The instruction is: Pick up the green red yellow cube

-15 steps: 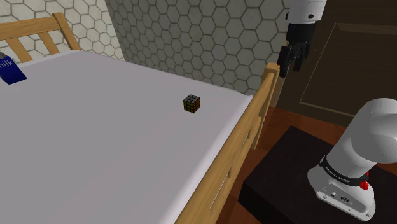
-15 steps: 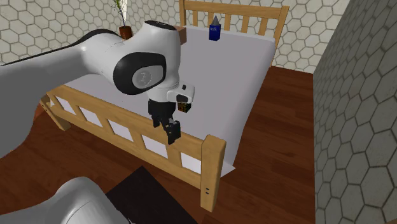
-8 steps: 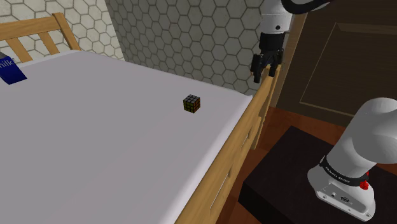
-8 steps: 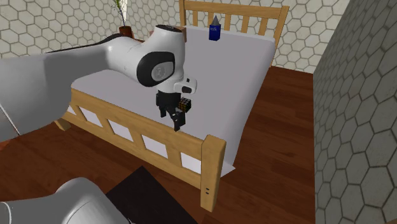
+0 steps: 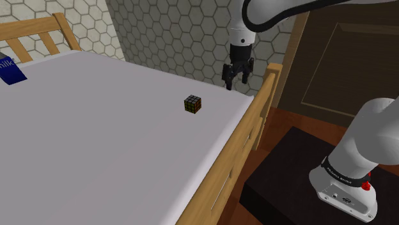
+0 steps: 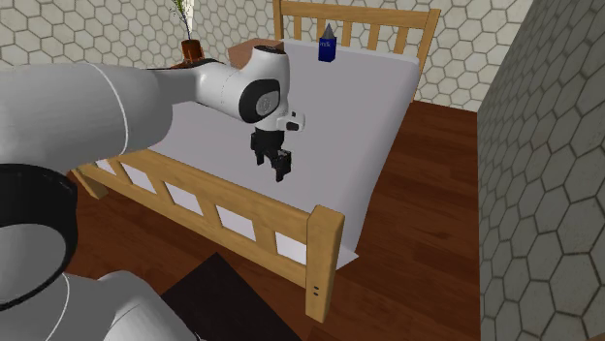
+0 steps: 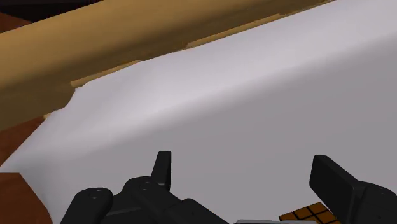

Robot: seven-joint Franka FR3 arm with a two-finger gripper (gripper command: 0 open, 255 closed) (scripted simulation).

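Cube (image 5: pixel 193 103) first: it sits alone on the bed's white top, not far from the wooden side rail, and nothing touches it. It is small and dark, with little yellow, green and orange squares on its faces.

The bed (image 5: pixel 96 128) is the biggest thing. It has a plain white top and a light wooden frame (image 5: pixel 246 134). Walls (image 5: pixel 192 32) with a six-sided tile pattern stand behind it. The floor (image 6: pixel 436 194) beside it is dark red-brown wood.

The white arm (image 5: pixel 367 137) comes next. It rises from a black box, its stand (image 5: pixel 281 185), at the shoulder view's lower right, and it reaches up and over to the bed. In the second exterior view the arm's big white body is close to the camera and covers much of that view's left.

The black end effector (image 5: pixel 235 84) hangs at the arm's tip and points down over the bed's corner, just beside a wooden post (image 5: pixel 273 75). It is to the shoulder view's right of the cube, near it but apart. Its two fingers (image 7: pixel 163 168) are spread wide and hold nothing. In the wrist view a bit of the cube, with orange-brown squares, peeks in close to one finger.

A plant in a brown pot (image 6: pixel 191 46) stands beside the bed's head end. A blue milk carton (image 5: pixel 9 70) stands on the bed at that end, well apart from the cube.
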